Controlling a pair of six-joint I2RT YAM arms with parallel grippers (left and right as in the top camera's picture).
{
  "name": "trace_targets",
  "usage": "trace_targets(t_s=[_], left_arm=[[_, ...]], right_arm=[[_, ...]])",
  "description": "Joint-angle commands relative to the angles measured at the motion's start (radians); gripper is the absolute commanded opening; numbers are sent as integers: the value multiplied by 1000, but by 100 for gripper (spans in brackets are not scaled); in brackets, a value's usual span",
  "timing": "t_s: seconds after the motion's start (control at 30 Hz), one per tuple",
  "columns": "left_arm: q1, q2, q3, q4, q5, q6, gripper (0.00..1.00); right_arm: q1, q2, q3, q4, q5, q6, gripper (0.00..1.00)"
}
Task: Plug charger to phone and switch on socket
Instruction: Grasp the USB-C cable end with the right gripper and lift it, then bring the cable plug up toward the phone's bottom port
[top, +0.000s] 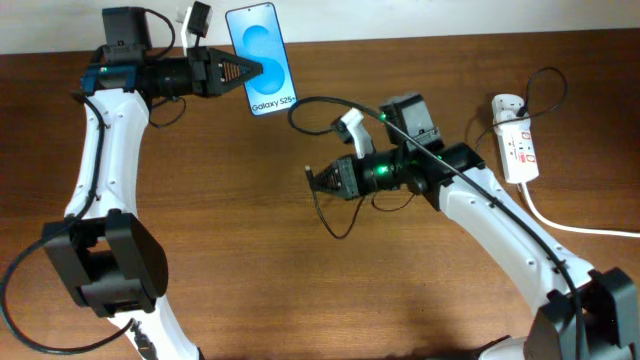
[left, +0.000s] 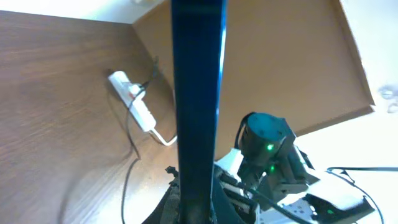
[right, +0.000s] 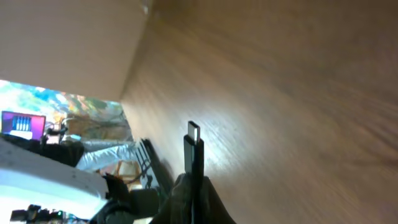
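**A:** Overhead first: where is the phone?

**B:** At the far edge of the table, screen facing that camera; the left gripper is clamped on it across one long side. The left wrist view shows it edge-on, rising from between the fingers, so it looks lifted rather than lying flat. I judge it is held out this way to offer its end with the dark text to the other arm.

**A:** And the charger?

**B:** Its tip stands out of the right gripper, pinched between fingers closed tight on it. The thin cable trails off in a loop below; another stretch arcs back toward the socket. The grip sits just behind the tip, probably so the cable cannot buckle when pushed.

**A:** How near are tip and phone?

**B:** Well apart. The right gripper is near the table's middle, aimed left, and the phone is further up and left; so plugging in is not yet done. The port is too small to see, so lining up will need care.

**A:** The socket?

**B:** It lies near the right edge, its thick cord leading off right, with neither gripper close. Whether its switch is on, I cannot tell; both grippers are full, so one must let go before pressing it.
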Motion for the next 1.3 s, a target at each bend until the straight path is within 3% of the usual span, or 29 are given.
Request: trace_targets(t_s=[0.0, 0.23, 0.53, 1.27], left_arm=[[5, -12, 13, 6, 90, 1, 0], [-16, -12, 13, 5, 88, 2, 0], [-82, -12, 13, 5, 81, 9, 0], [-85, -12, 12, 2, 27, 9, 0]], right_arm=[[1, -22, 11, 73, -37, 43, 4], [1, -22, 13, 266, -37, 160, 4], [1, -22, 68, 267, -58, 159, 4], [-2, -22, 69, 292, 50, 147, 4]])
